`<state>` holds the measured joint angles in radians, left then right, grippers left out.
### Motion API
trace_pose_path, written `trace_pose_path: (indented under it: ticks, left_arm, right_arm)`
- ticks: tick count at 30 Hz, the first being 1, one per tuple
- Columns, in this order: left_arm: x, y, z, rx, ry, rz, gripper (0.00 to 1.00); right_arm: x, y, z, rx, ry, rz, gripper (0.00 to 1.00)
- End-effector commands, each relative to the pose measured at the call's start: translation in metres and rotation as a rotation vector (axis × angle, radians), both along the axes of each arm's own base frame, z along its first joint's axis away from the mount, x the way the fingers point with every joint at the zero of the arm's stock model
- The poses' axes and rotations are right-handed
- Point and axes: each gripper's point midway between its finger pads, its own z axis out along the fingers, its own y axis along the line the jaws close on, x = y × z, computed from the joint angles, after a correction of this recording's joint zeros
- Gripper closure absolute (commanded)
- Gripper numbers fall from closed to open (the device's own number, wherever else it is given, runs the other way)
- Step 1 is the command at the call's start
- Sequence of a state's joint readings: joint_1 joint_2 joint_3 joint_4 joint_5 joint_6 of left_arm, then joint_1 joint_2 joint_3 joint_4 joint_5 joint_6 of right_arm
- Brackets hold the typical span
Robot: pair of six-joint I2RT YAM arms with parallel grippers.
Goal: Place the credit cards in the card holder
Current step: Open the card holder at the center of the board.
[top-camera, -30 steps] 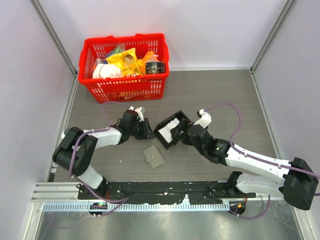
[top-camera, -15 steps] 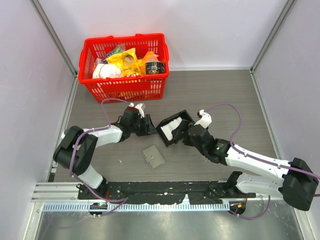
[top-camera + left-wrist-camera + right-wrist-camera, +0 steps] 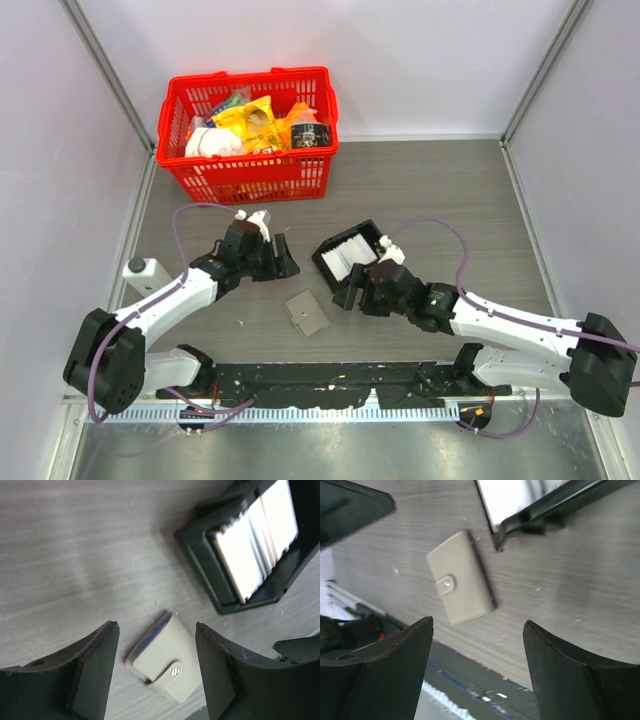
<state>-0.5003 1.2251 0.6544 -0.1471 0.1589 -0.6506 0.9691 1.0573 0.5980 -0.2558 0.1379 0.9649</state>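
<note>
Grey wood-grain tabletop [image 3: 450,190] is carrying everything. Left fingers [image 3: 95,670] and right fingers [image 3: 385,670] are both hanging open, gripping nothing. Card holder [image 3: 308,313] is lying closed between the arms, near black tray [image 3: 197,570] holding the credit cards [image 3: 255,535].

Open table [image 3: 450,190] surrounds the card holder [image 3: 307,313]; only the black tray [image 3: 347,252] stands near, just beyond and slightly right.

Card holder [image 3: 307,313] grey-beige, blue edge stripe, silver snap. Tray [image 3: 321,260] black; credit cards [image 3: 350,257] mostly white, some tan. Back-left basket [image 3: 250,178] red, yellow packet [image 3: 252,122] inside. Table [image 3: 450,200] grey-brown wood grain.
</note>
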Motion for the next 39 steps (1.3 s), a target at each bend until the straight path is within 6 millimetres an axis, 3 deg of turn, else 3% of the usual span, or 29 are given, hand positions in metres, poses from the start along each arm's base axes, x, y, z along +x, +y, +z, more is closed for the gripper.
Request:
trace_pose_path:
  ticks: [1, 5, 9, 12, 13, 14, 15, 20, 21, 22, 23, 24, 25, 29, 31, 32, 34, 39]
  left_arm:
    - [-0.043, 0.002, -0.017, 0.003, 0.136, -0.099, 0.34]
    - [-0.052, 0.001, -0.035, -0.002, 0.132, -0.155, 0.31]
    - [-0.051, -0.003, -0.045, -0.031, 0.110, -0.155, 0.31]
    - [-0.054, -0.009, -0.056, -0.054, 0.137, -0.164, 0.38]
    - [-0.059, -0.010, -0.061, -0.053, 0.163, -0.173, 0.39]
    - [-0.064, -0.011, -0.066, -0.051, 0.180, -0.174, 0.40]
    - [-0.067, -0.014, -0.068, -0.058, 0.183, -0.169, 0.43]
    - [-0.077, -0.021, -0.072, -0.060, 0.172, -0.160, 0.52]
    - [-0.076, -0.023, -0.070, -0.065, 0.157, -0.158, 0.52]
    - [-0.075, -0.024, -0.070, -0.071, 0.151, -0.159, 0.56]
    - [-0.073, -0.025, -0.069, -0.071, 0.151, -0.159, 0.60]
    - [-0.072, -0.025, -0.070, -0.065, 0.163, -0.151, 0.61]
    - [-0.071, -0.026, -0.069, -0.066, 0.172, -0.140, 0.61]
    - [-0.076, -0.035, -0.073, -0.066, 0.200, -0.136, 0.68]
    - [-0.079, -0.037, -0.073, -0.067, 0.210, -0.125, 0.74]
    - [-0.080, -0.037, -0.073, -0.068, 0.215, -0.115, 0.78]
    - [-0.082, -0.038, -0.072, -0.070, 0.210, -0.100, 0.87]
    - [-0.087, -0.030, -0.074, -0.104, 0.244, 0.018, 0.99]
  right_arm:
    - [-0.026, 0.030, 0.002, 0.187, 0.141, -0.053, 0.25]
    - [-0.033, 0.051, -0.010, 0.303, 0.140, -0.108, 0.28]
    - [-0.040, 0.064, -0.029, 0.221, 0.179, -0.095, 0.28]
    - [-0.039, 0.070, -0.046, 0.236, 0.209, -0.121, 0.30]
    - [-0.037, 0.077, -0.040, 0.295, 0.212, -0.133, 0.31]
    - [-0.038, 0.073, -0.051, 0.286, 0.221, -0.146, 0.31]
    - [-0.036, 0.076, -0.049, 0.314, 0.215, -0.150, 0.31]
    - [-0.036, 0.068, -0.053, 0.227, 0.178, -0.121, 0.36]
    - [-0.037, 0.051, -0.061, 0.113, 0.147, -0.103, 0.35]
    - [-0.034, 0.049, -0.053, 0.102, 0.119, -0.099, 0.35]
    - [-0.035, 0.033, -0.059, 0.026, 0.105, -0.107, 0.34]
    - [-0.034, 0.027, -0.052, 0.036, 0.091, -0.115, 0.33]
    - [-0.037, 0.019, -0.059, 0.030, 0.113, -0.114, 0.33]
    - [-0.035, 0.017, -0.050, 0.187, 0.130, -0.149, 0.34]
    - [-0.033, 0.016, -0.046, 0.198, 0.129, -0.149, 0.36]
    - [-0.036, 0.005, -0.054, 0.134, 0.142, -0.158, 0.36]
    - [-0.034, 0.000, -0.045, 0.151, 0.127, -0.184, 0.32]
    - [-0.050, 0.005, -0.050, 0.206, 0.199, -0.130, 0.29]
